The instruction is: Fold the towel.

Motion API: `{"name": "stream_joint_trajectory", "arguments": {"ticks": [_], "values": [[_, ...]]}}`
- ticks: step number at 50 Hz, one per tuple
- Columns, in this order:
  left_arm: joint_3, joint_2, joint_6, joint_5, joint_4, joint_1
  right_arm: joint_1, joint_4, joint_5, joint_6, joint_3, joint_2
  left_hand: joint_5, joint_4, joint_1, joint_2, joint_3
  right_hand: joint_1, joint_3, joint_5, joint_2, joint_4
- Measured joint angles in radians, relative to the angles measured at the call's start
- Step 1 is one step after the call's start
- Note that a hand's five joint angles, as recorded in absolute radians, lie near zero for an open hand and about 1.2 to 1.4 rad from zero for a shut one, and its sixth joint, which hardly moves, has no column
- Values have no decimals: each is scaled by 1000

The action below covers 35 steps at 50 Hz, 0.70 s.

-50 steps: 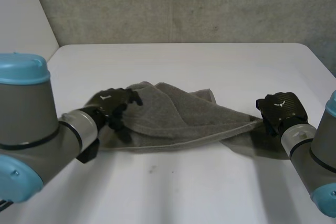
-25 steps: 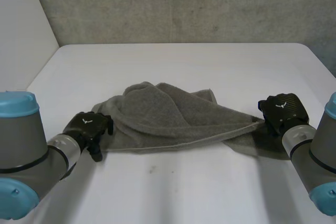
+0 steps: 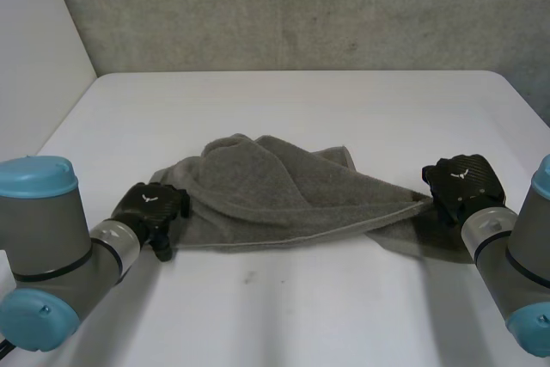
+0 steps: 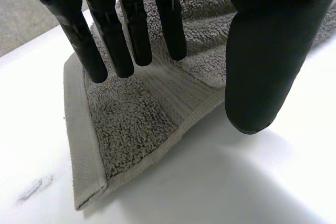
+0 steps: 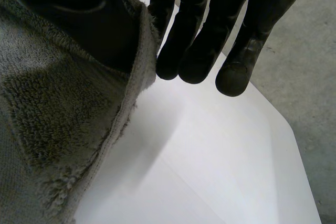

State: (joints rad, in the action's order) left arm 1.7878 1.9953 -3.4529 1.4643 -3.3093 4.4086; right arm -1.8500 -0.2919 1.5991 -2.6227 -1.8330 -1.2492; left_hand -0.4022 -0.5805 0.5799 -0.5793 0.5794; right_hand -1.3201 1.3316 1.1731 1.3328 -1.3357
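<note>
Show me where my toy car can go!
Behind the towel the table is bare to its far edge. In front of the towel it is bare too. Crowded: the middle strip, with left hand and right hand at the towel's ends.

No readable txt, nos. or brand names so far. Left hand (image 3: pixel 156 208), at the towel's (image 3: pixel 275 191) left end: small white emblem (image 3: pixel 146 198) on its back, a tiny winged shape, no letters I can make out. Right hand (image 3: pixel 464 182), at the towel's right end: matching emblem (image 3: pixel 458 172) on its back, too small to read as well. Towel itself plain grey, edge band incl., in both wrist views.
</note>
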Motion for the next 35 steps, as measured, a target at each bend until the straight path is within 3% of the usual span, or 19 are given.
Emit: {"name": "stream_joint_trajectory", "arguments": {"ticks": [14,28,35], "values": [[-69,68,-2,1,0,-2,0,-4,1,0,0,2,-56,-54,57,-58,58,0,0,0,0,0],[-155,132,-1,1,0,-11,11,-7,3,-7,3,-11,-570,-571,566,-573,571,0,5,0,0,0],[-168,87,3,3,5,-16,14,3,3,-8,22,-32,-618,-628,602,-630,629,0,5,0,0,0]]}}
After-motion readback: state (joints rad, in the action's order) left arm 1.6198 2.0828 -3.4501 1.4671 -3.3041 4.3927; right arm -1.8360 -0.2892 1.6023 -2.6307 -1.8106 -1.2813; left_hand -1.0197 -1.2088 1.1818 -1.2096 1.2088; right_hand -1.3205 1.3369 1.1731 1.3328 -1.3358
